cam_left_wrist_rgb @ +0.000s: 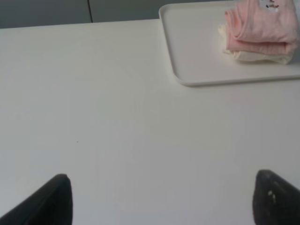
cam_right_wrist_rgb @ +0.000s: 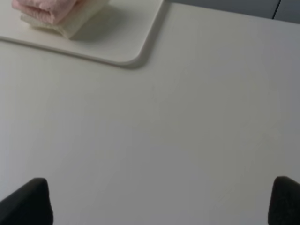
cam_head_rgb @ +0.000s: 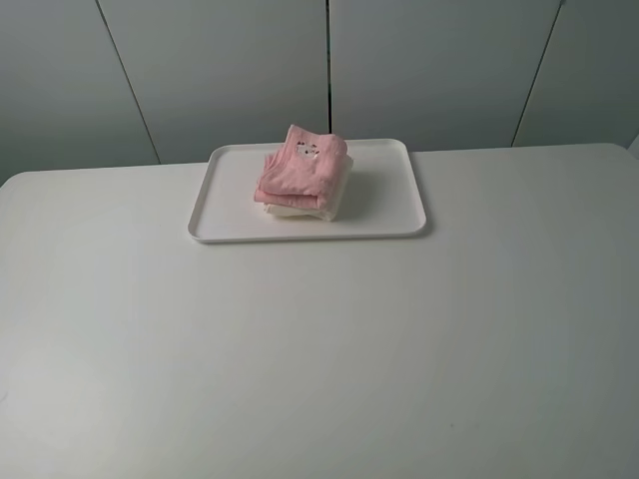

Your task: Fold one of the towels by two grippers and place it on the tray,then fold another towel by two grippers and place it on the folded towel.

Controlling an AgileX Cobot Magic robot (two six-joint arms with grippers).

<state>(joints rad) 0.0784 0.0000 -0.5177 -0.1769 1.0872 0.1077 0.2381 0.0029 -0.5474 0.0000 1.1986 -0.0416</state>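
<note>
The white tray (cam_head_rgb: pixel 379 215) lies at the back middle of the table. On it the folded pale pink towel (cam_head_rgb: pixel 298 168) rests on top of the folded cream towel (cam_head_rgb: pixel 300 211), of which only the edges show. The wrist views show the same stack: pink towel (cam_left_wrist_rgb: pixel 262 28) over cream towel (cam_left_wrist_rgb: pixel 255 56) on the tray (cam_left_wrist_rgb: pixel 187 51), and pink towel (cam_right_wrist_rgb: pixel 44 8) over cream towel (cam_right_wrist_rgb: pixel 75 23) on the tray (cam_right_wrist_rgb: pixel 112 42). My left gripper (cam_left_wrist_rgb: pixel 161 201) and right gripper (cam_right_wrist_rgb: pixel 161 201) are both open and empty, well above bare table, well away from the tray. Neither arm appears in the exterior high view.
The white table (cam_head_rgb: pixel 319 349) spreads wide in front of the tray. Grey wall panels (cam_head_rgb: pixel 429 70) stand just behind the table's far edge.
</note>
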